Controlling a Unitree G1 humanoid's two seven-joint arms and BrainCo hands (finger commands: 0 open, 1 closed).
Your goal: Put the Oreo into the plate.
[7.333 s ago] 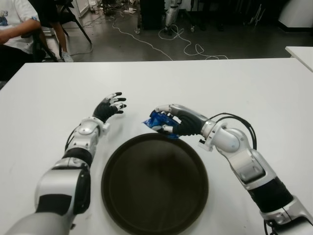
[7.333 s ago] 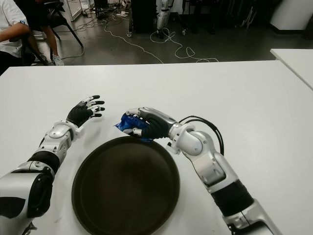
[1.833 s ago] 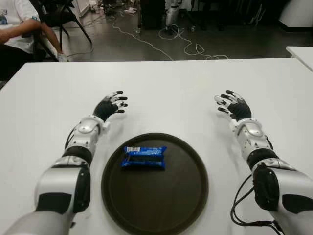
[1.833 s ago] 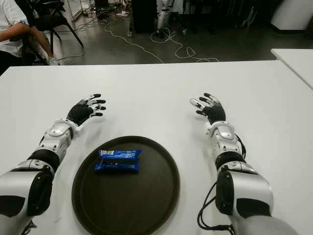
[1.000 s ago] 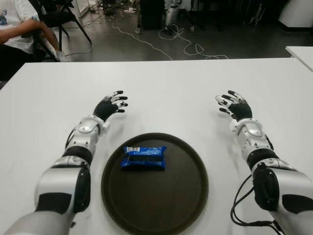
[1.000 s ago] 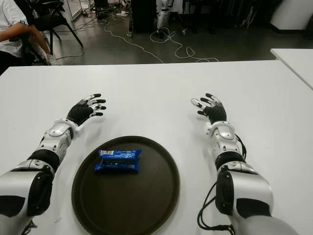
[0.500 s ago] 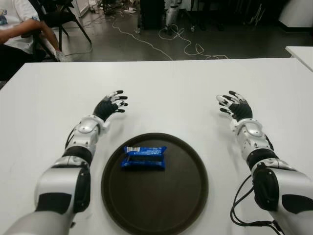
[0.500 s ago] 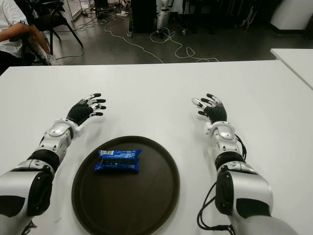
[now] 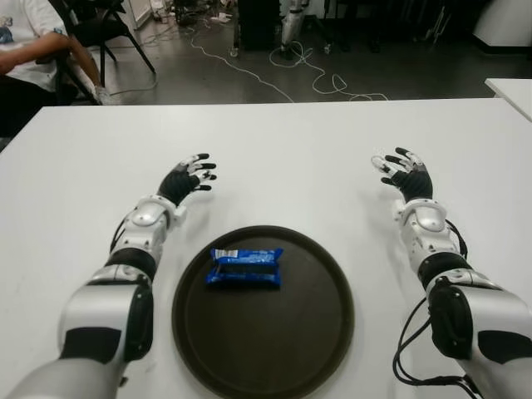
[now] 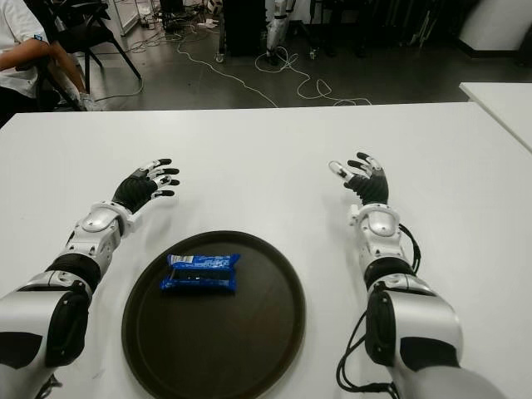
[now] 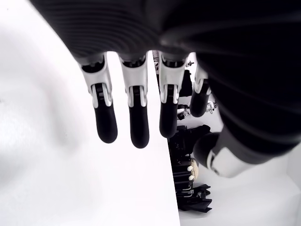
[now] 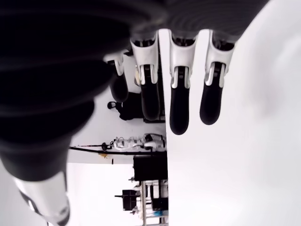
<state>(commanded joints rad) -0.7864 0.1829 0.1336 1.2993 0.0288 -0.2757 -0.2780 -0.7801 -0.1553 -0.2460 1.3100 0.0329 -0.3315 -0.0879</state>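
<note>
A blue Oreo packet (image 9: 244, 268) lies flat in the far part of the round dark plate (image 9: 307, 332) on the white table. My left hand (image 9: 189, 177) shows beyond the plate on its left, fingers spread, nothing in it. My right hand (image 9: 404, 173) is far right of the plate, fingers spread and held up, nothing in it. In the wrist views the left hand's fingers (image 11: 132, 113) and the right hand's fingers (image 12: 178, 99) are stretched out over bare table.
The white table (image 9: 283, 158) stretches wide around the plate. A seated person (image 9: 29, 58) is at the far left beyond the table's edge. Cables (image 9: 316, 79) lie on the floor behind. Another white table's corner (image 9: 511, 87) shows at the right.
The right hand has let go of the Oreo, which now lies in the plate, and has drawn back to the right; in the last second it edged a little farther right. The left hand is unmoved.
</note>
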